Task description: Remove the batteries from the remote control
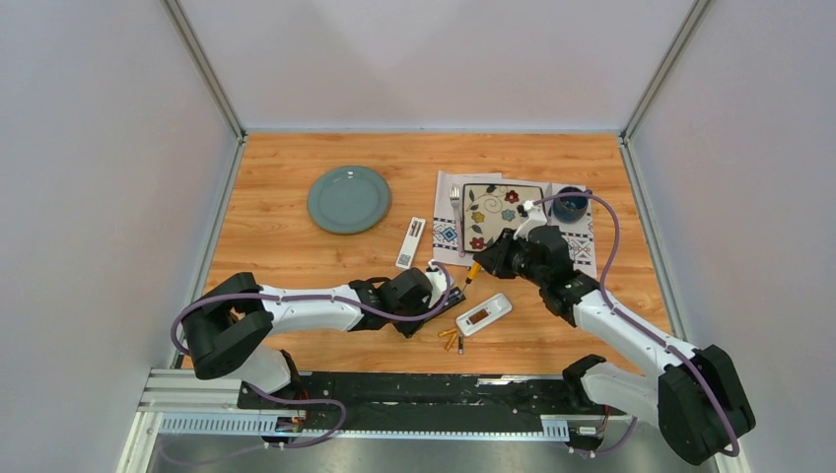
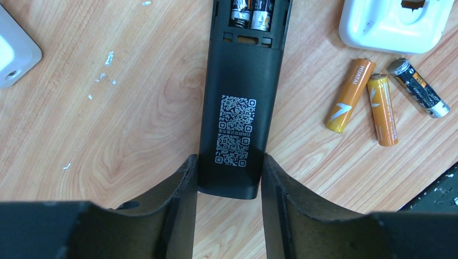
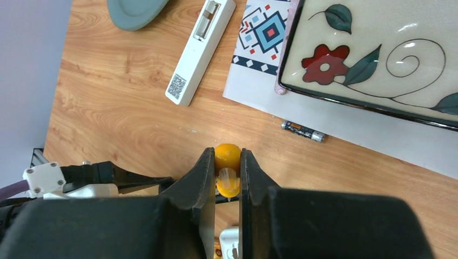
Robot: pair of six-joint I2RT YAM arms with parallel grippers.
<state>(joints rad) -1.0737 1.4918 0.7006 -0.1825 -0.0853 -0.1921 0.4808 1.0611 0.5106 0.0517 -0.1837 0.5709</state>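
Observation:
My left gripper (image 2: 229,164) is shut on the near end of a black remote control (image 2: 240,91) that lies back-up on the table, its battery bay open with two batteries (image 2: 251,13) inside. Two gold-orange batteries (image 2: 351,94) and a dark grey one (image 2: 418,88) lie loose to its right; they also show in the top view (image 1: 450,338). My right gripper (image 3: 227,162) is shut on the orange handle of a screwdriver (image 3: 227,154), its tip pointing down at the black remote (image 1: 446,299). Another dark battery (image 3: 303,131) lies on the placemat edge.
A white remote (image 1: 483,313) with its bay open lies right of the loose batteries. Another white remote (image 1: 410,242) lies further back. A green plate (image 1: 348,198) sits back left. A floral tray (image 1: 503,212), a fork (image 1: 455,202) and a blue cup (image 1: 570,204) sit on a placemat behind my right gripper.

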